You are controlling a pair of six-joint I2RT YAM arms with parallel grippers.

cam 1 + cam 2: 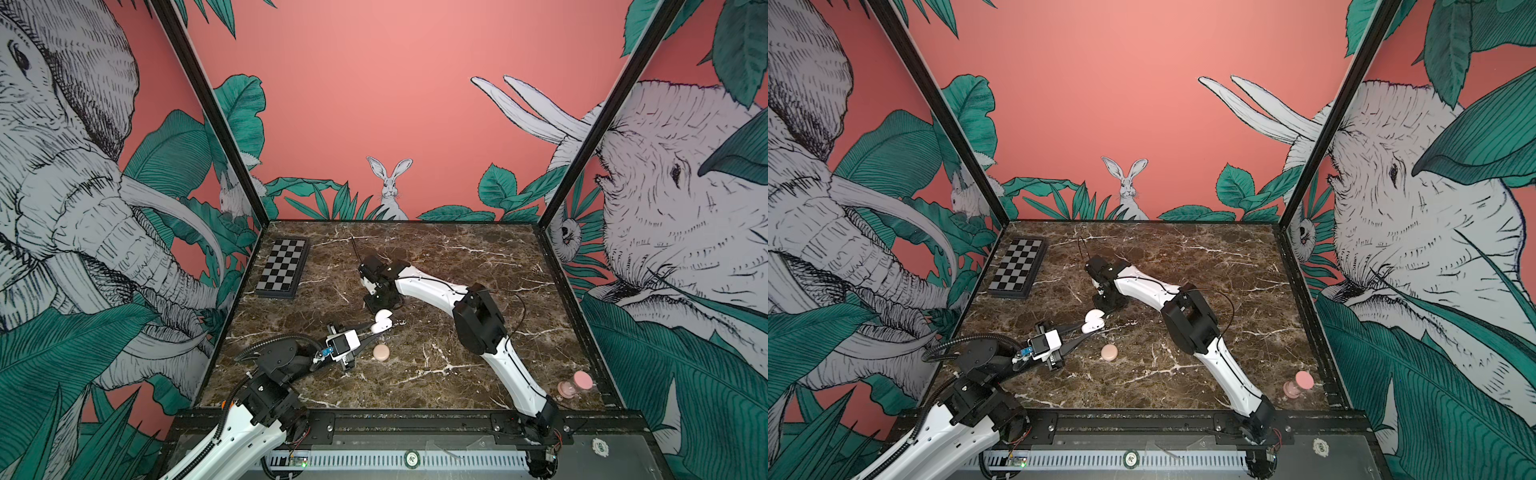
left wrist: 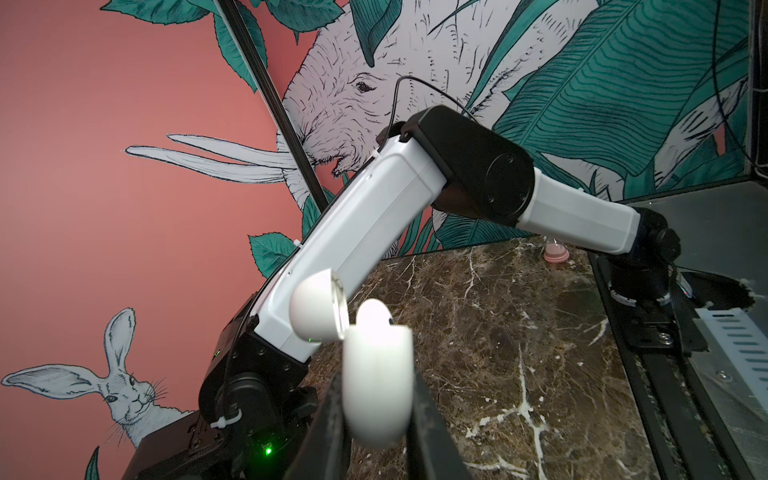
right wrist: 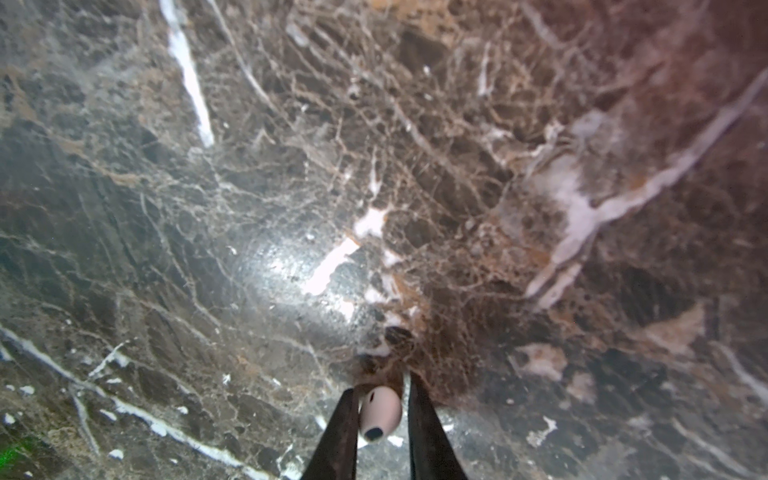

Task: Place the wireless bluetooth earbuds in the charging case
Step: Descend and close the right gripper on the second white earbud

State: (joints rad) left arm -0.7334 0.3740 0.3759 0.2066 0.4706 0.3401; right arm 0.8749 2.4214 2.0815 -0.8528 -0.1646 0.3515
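A: Where's the earbud (image 3: 380, 411)?
B: On the surface (image 3: 249, 208), between the narrow-set fingers of your right hand (image 3: 380, 385) — gripped or not, I can't tell.
A: The charging case (image 2: 374, 401)?
B: Clamped in your left hand (image 2: 379, 376), lid open, one bud (image 2: 371, 311) seated.

White charging case (image 1: 381, 322), pale earbud (image 3: 380, 411) — brown white-veined marble table (image 1: 478, 249), black-grey chequered board (image 1: 282, 268)
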